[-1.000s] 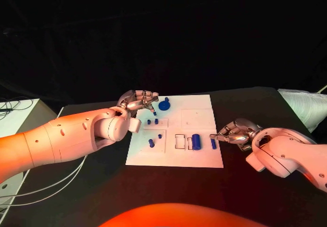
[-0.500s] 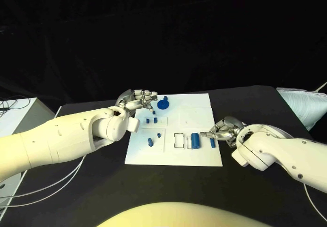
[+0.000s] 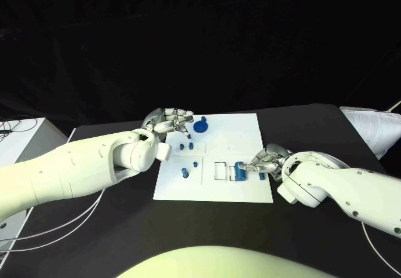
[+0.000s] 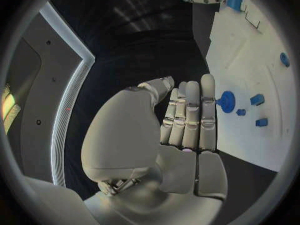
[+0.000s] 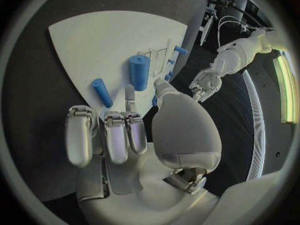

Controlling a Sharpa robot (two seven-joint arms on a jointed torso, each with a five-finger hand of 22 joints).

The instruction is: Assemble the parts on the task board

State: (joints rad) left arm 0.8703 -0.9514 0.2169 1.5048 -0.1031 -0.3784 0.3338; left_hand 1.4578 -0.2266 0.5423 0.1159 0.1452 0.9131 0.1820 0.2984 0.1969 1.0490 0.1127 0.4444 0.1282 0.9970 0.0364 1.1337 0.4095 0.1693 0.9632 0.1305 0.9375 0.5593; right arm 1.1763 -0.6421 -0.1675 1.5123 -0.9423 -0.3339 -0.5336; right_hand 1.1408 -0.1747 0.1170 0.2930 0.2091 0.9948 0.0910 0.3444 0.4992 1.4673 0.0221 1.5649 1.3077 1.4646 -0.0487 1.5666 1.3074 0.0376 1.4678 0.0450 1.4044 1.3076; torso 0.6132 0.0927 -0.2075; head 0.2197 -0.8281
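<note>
The white task board (image 3: pixel 242 136) lies mid-table. My left hand (image 3: pixel 171 123) hovers at its far left corner, fingers side by side and holding nothing (image 4: pixel 190 115), just short of a round blue part (image 3: pixel 200 127) (image 4: pixel 226 101). Small blue pegs (image 3: pixel 185 149) stand near it. My right hand (image 3: pixel 266 163) reaches over the board's right edge. Its fingertips (image 5: pixel 128 92) are at the end of a large blue cylinder (image 3: pixel 240 172) (image 5: pixel 139 71), not closed around it. A slim blue peg (image 3: pixel 261 175) (image 5: pixel 102 91) lies beside that hand's fingers.
Outlined rectangular slots (image 3: pixel 221 172) sit left of the cylinder. A white box (image 3: pixel 21 139) and cables (image 3: pixel 21 229) lie at the table's left. A pale bundle (image 3: pixel 376 130) sits at the right edge. Bare black table (image 3: pixel 209 226) lies in front of the board.
My right hand has moved left from the board's right edge until its fingertips reach the large cylinder. The left hand has stayed by the round part.
</note>
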